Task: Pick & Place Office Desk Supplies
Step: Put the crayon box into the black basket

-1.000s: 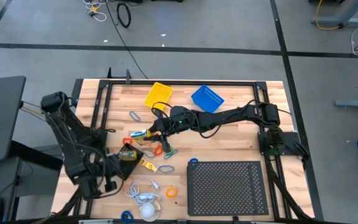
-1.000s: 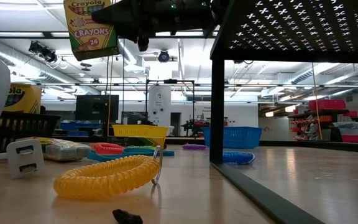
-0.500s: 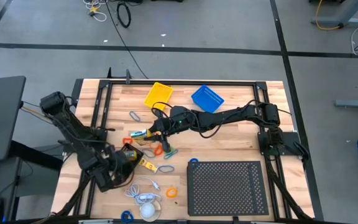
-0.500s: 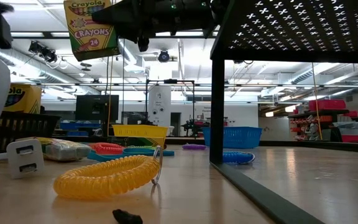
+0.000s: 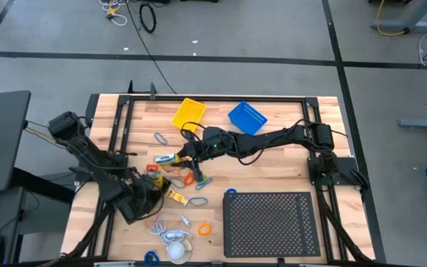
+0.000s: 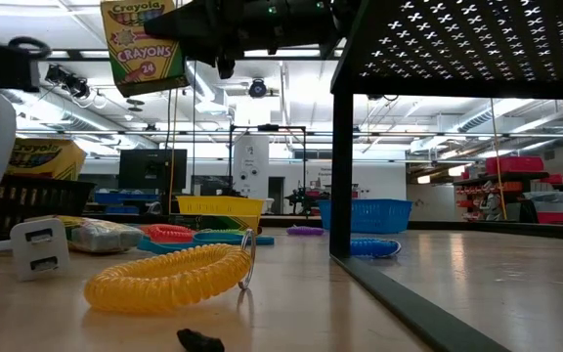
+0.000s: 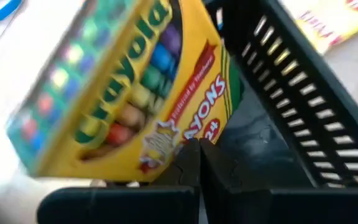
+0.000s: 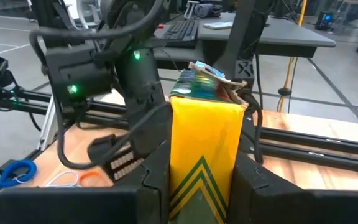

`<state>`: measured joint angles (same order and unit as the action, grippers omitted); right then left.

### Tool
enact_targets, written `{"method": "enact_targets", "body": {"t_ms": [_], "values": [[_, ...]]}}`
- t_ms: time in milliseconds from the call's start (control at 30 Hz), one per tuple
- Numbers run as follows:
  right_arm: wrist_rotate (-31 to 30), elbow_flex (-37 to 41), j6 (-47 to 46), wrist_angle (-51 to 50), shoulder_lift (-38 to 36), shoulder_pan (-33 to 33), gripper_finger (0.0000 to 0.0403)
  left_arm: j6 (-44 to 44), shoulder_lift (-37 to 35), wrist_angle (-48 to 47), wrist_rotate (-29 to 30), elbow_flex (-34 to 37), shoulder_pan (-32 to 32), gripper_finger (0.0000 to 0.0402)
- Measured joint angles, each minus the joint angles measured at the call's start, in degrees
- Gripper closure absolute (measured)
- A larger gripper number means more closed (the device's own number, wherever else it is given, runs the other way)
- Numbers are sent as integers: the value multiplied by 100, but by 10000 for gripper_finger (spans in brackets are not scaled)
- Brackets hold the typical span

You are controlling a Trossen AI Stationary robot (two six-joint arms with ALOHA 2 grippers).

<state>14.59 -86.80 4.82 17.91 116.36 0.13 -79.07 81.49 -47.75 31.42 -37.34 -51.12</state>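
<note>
Right tool [image 8: 201,171] clamps crayon box [image 8: 205,140] upright between its fingers, above table.

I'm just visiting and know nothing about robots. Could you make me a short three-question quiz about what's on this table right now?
1. True or false: the right gripper is holding a crayon box up off the table.
2. Which basket lies nearer the right arm's base: the yellow basket or the blue basket?
3. What lies on the wooden table right beside the black tray, in the low view?
A. a yellow coiled cord
B. a stapler
C. a coffee mug

Key: 1 true; 2 the blue basket; 3 A.
</note>
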Motion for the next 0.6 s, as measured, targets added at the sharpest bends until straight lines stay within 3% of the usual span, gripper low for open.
{"method": "enact_targets", "body": {"t_ms": [233,467,600], "values": [[-79,0,7,-10,-2,6,308,-224,590,15,-33,-25,22,401],[-94,0,12,-15,-4,6,308,-457,1054,-33,610,-183,14,401],[-91,0,4,-18,-4,6,308,-493,1150,-37,595,-210,22,401]]}}
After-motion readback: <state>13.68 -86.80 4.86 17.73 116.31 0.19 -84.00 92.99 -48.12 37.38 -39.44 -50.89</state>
